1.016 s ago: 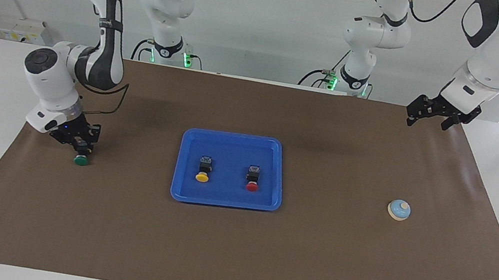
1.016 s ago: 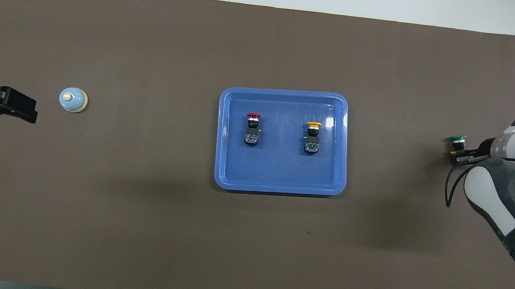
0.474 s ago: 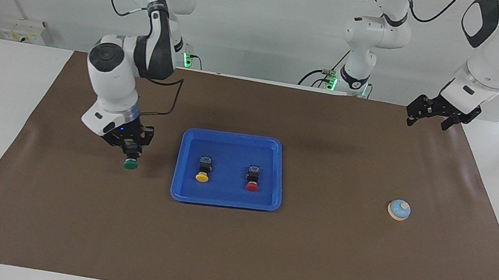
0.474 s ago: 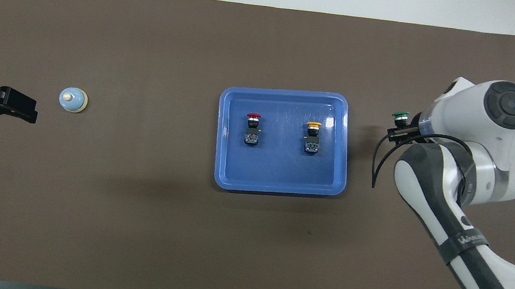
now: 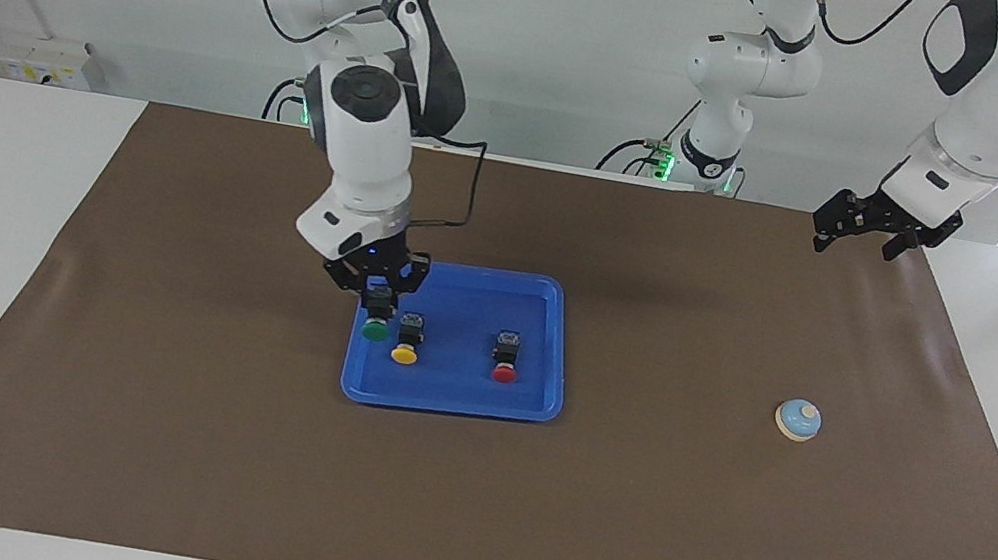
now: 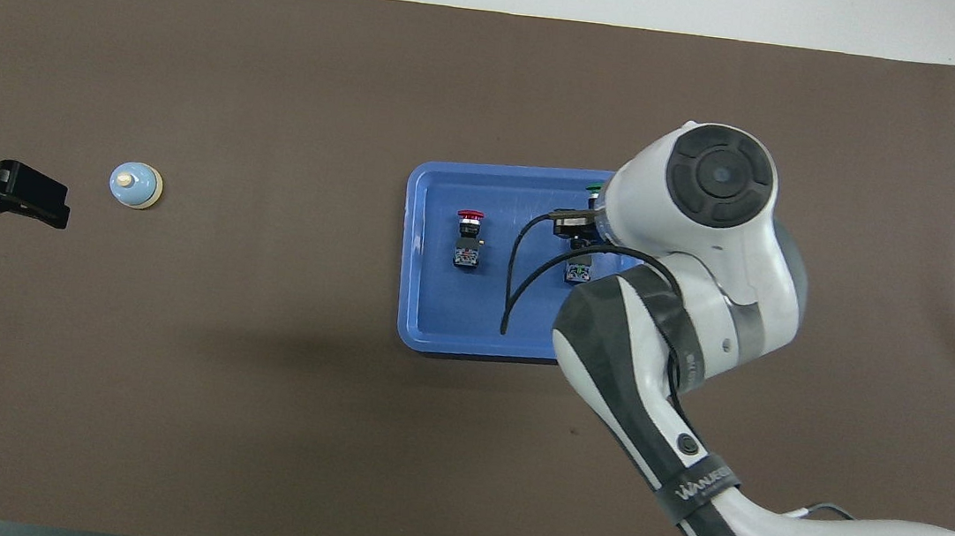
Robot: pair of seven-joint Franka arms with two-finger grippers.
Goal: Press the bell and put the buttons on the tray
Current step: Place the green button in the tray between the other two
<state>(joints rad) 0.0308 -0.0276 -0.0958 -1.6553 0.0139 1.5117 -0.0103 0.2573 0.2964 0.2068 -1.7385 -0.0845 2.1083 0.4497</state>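
Brown counter (image 5: 624, 504): right pincer (image 5: 377, 303), clamped on green button (image 5: 375, 330), hangs over tray (image 5: 450, 403) edge; releasing may topple it onto yellow button (image 5: 403, 354). Left pincer (image 5: 857, 229) waits wide.

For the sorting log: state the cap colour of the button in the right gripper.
Green, clearest in the facing view.

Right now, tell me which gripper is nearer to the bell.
Left. The left gripper waits above the mat near the bell, at its own end of the table. The right gripper holds the green button over the tray, mid-table.
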